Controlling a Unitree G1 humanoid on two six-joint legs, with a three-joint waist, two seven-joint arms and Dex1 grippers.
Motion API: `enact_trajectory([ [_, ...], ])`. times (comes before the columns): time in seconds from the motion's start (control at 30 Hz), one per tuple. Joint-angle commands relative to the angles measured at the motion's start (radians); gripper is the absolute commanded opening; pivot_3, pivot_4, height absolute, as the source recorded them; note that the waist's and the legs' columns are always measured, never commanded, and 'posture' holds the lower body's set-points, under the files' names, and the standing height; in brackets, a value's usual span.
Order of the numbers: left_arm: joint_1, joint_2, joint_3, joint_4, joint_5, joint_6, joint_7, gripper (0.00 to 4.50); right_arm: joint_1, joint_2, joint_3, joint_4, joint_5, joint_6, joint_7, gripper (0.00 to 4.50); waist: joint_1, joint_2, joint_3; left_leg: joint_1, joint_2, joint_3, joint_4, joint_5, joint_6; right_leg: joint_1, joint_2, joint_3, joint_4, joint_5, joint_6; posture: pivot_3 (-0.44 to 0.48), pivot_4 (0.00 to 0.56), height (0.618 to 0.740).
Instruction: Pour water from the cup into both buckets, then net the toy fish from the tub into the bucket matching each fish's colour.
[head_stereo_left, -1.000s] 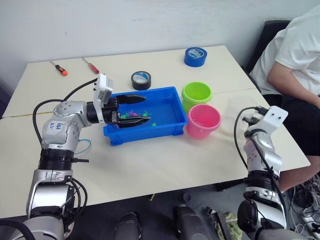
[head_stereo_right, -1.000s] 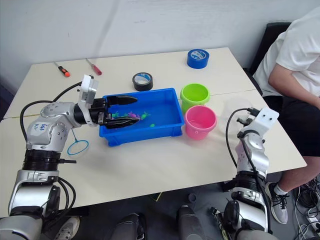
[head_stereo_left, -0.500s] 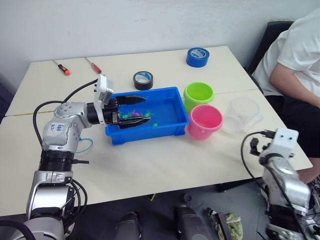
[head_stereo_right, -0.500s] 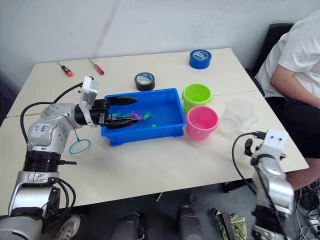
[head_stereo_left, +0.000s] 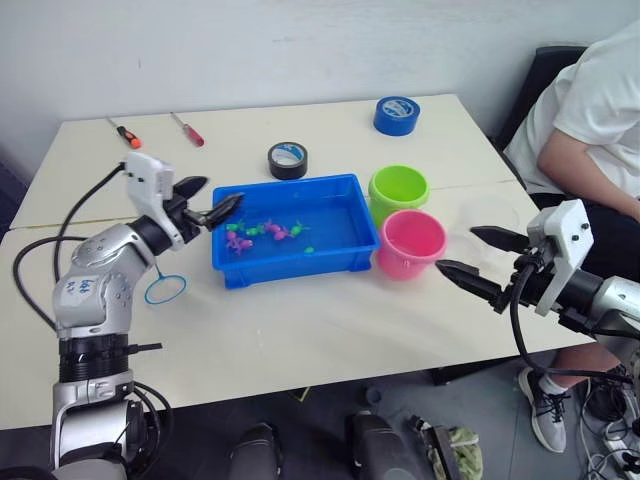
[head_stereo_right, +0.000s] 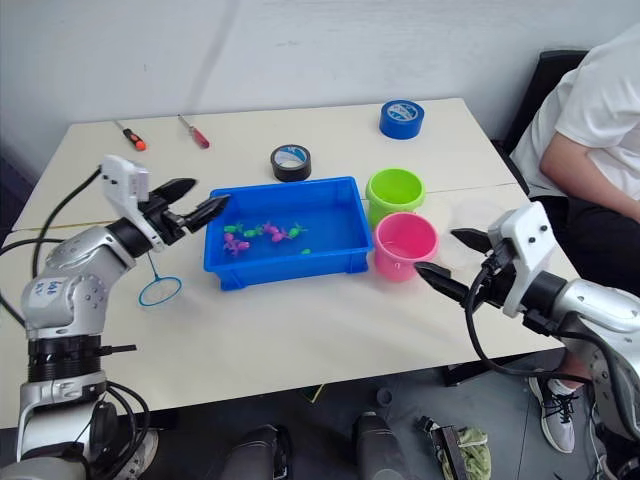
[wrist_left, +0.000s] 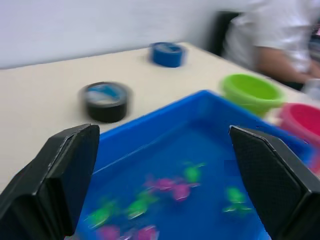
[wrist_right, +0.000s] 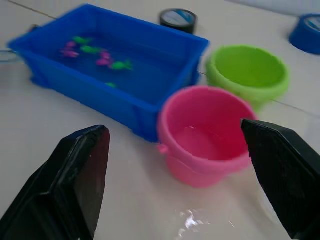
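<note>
Left gripper (head_stereo_left: 205, 199) now outside tub (head_stereo_left: 290, 262) (jaws apart)

Pale room, cream work surface

A plain white wall (head_stereo_left: 300, 50) rises behind the surface (head_stereo_left: 330, 330); a dark chair (head_stereo_left: 535, 75) stands by its far right corner, seating a person (head_stereo_left: 600, 100) in white.

The robot's left arm reaches in from the desk's left side, elbow bent and forearm angled up, its left hand (head_stereo_right: 192, 210) held above the surface with both black fingers spread apart and nothing between them. At the desk's right edge the right arm comes in low, forearm roughly level, wrist turned inward toward the desk's middle. The right hand (head_stereo_right: 455, 257) hangs over the right edge with its two black fingers (head_stereo_right: 438, 281) parted wide, gripping nothing.
</note>
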Motion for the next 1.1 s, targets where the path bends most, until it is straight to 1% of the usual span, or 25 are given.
enact_trajectory([
  [0.03,0.044,0.0,0.072,-0.056,0.038,0.086,0.163,4.5,-0.054,0.016,0.072,-0.027,0.033,-0.033,0.032,4.42,0.005,-0.001,0.0,0.0,0.0,0.0,0.0,0.0,0.0,0.0,0.0,0.0,0.0,0.0,0.0,0.0,0.15,0.731],
  [0.1,0.069,-0.009,0.097,-0.05,0.056,0.121,0.235,4.5,-0.092,0.042,0.127,-0.024,0.037,-0.038,0.031,4.42,0.007,-0.002,0.0,0.0,0.0,0.0,0.0,0.0,0.001,0.0,-0.001,-0.001,0.0,0.0,0.0,0.0,0.15,0.731],
  [0.17,0.08,-0.022,0.12,0.003,0.075,0.116,0.294,4.5,-0.131,0.08,0.188,-0.015,0.027,-0.048,0.022,4.42,0.009,-0.003,0.0,-0.001,-0.001,0.0,0.0,-0.001,0.002,0.0,-0.003,-0.001,-0.001,0.0,0.0,0.0,0.15,0.731],
  [0.23,0.068,-0.038,0.128,0.068,0.098,0.123,0.356,4.5,-0.156,0.108,0.23,-0.009,0.014,-0.057,0.014,4.42,0.015,-0.004,0.0,-0.001,-0.002,0.0,0.0,-0.001,0.002,0.0,-0.004,-0.002,-0.001,0.0,0.0,0.0,0.15,0.731],
  [0.33,0.022,-0.056,0.134,0.167,0.111,0.135,0.422,4.5,-0.176,0.125,0.253,-0.006,0.008,-0.062,0.001,4.42,0.032,-0.005,0.0,-0.001,-0.003,0.0,0.0,-0.002,0.003,0.0,-0.006,-0.004,-0.002,0.001,-0.001,0.0,0.15,0.731],
  [0.4,-0.009,-0.061,0.115,0.241,0.127,0.12,0.436,4.5,-0.176,0.126,0.258,-0.01,0.009,-0.066,-0.001,4.42,0.037,-0.006,0.0,-0.002,-0.003,0.0,0.001,-0.002,0.003,0.0,-0.008,-0.006,-0.003,0.001,-0.001,0.0,0.15,0.731],
  [0.5,-0.038,-0.068,0.108,0.305,0.132,0.104,0.44,4.5,-0.173,0.123,0.262,-0.015,0.009,-0.07,0.001,4.42,0.036,-0.007,-0.001,-0.002,-0.003,0.001,0.001,-0.003,0.005,0.0,-0.01,-0.006,-0.004,0.001,-0.002,0.0,0.15,0.731],
  [0.6,-0.079,-0.08,0.092,0.402,0.148,0.053,0.439,4.5,-0.168,0.122,0.268,-0.026,0.008,-0.069,-0.002,4.42,0.036,-0.007,-0.001,-0.002,-0.003,0.002,0.0,-0.004,0.004,0.0,-0.01,-0.006,-0.005,0.002,-0.002,0.0,0.15,0.731],
  [0.7,-0.156,-0.085,0.041,0.538,0.185,0.002,0.432,4.5,-0.166,0.131,0.284,-0.04,-0.003,-0.068,-0.017,4.42,0.035,-0.007,-0.001,-0.002,-0.003,0.002,0.0,-0.004,0.004,0.0,-0.009,-0.007,-0.005,0.002,-0.002,0.0,0.15,0.731],
  [0.87,-0.231,-0.077,0.006,0.695,0.225,-0.044,0.455,4.5,-0.158,0.132,0.288,-0.057,0.003,-0.062,-0.031,4.42,0.03,-0.008,-0.001,-0.002,-0.003,0.002,0.0,-0.005,0.003,0.0,-0.008,-0.007,-0.005,0.002,-0.002,0.0,0.15,0.731],
  [0.97,-0.272,-0.076,0.003,0.779,0.244,-0.044,0.506,4.5,-0.157,0.134,0.288,-0.065,0.014,-0.056,-0.037,4.42,0.033,-0.008,-0.001,-0.002,-0.003,0.003,0.001,-0.005,0.003,0.0,-0.008,-0.007,-0.005,0.002,-0.001,0.0,0.15,0.731],
  [1.1,-0.302,-0.085,0.019,0.825,0.241,-0.041,0.569,4.5,-0.155,0.133,0.289,-0.068,0.016,-0.058,-0.041,4.42,0.031,-0.008,-0.001,-0.002,-0.003,0.003,0.001,-0.005,0.003,0.0,-0.008,-0.007,-0.005,0.002,-0.001,0.0,0.15,0.731],
])
